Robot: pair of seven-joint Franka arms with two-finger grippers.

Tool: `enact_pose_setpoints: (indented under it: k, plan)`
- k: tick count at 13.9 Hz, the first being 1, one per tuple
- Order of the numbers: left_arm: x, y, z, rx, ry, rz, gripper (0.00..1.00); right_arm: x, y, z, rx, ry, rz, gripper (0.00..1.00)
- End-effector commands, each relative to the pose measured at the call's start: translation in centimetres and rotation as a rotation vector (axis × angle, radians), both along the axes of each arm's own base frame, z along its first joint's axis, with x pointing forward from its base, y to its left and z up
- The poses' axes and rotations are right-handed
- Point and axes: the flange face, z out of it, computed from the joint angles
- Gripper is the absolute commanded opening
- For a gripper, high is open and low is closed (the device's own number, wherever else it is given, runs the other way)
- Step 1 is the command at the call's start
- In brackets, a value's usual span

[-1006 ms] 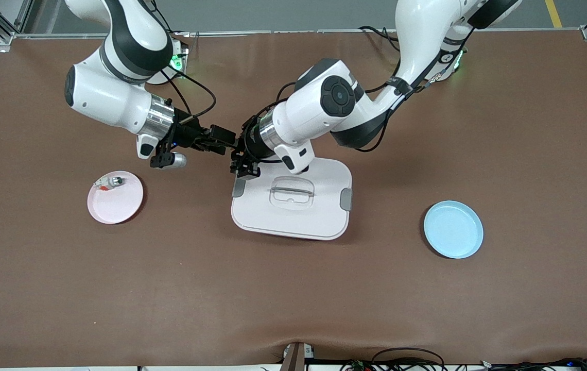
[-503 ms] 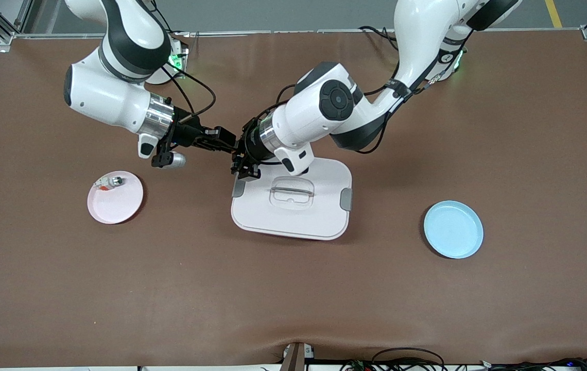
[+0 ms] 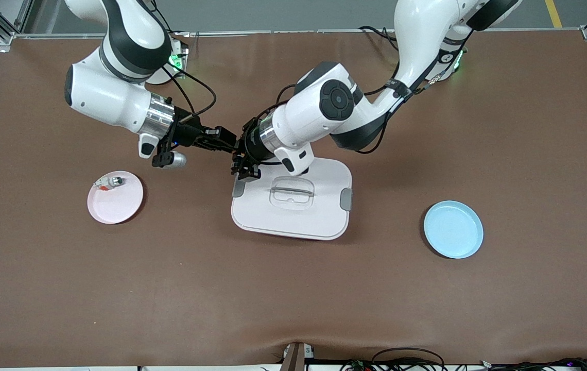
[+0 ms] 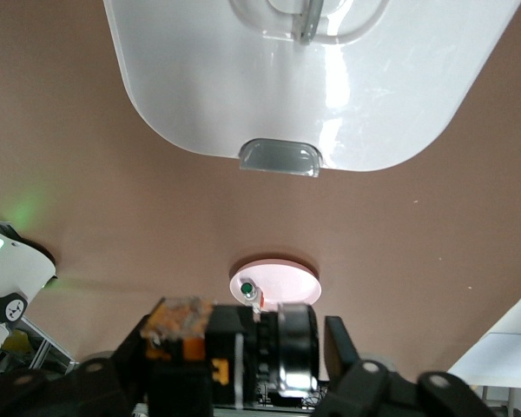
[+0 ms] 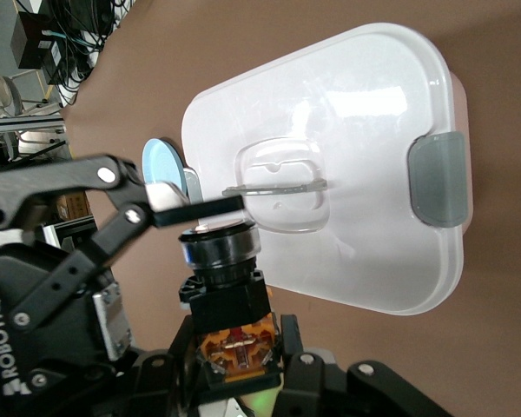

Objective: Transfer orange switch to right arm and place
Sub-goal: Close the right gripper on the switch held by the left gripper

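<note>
The orange switch has a black body, an orange base and a round ringed button end. My right gripper is shut on its orange base, up in the air over the table beside the white container's corner. My left gripper straddles the switch lengthwise, and a narrow gap shows between one finger and the button end, so it reads as open. In the front view the left gripper meets the right one, and the switch is hidden between them.
A white lidded container with grey clips sits mid-table, under the left wrist. A pink plate toward the right arm's end holds a tiny silvery-white part. A blue plate lies toward the left arm's end.
Both wrists have shifted very slightly while staying joined at the switch. The plates and container have not moved.
</note>
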Motion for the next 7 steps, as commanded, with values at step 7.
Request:
enact_pose_setpoints:
  k: [7]
  plan:
    - [3.7,6.1,4.8,0.039,-0.024,0.012,1.00,0.9,-1.9,0.1,-0.080,-0.157,0.148,0.00]
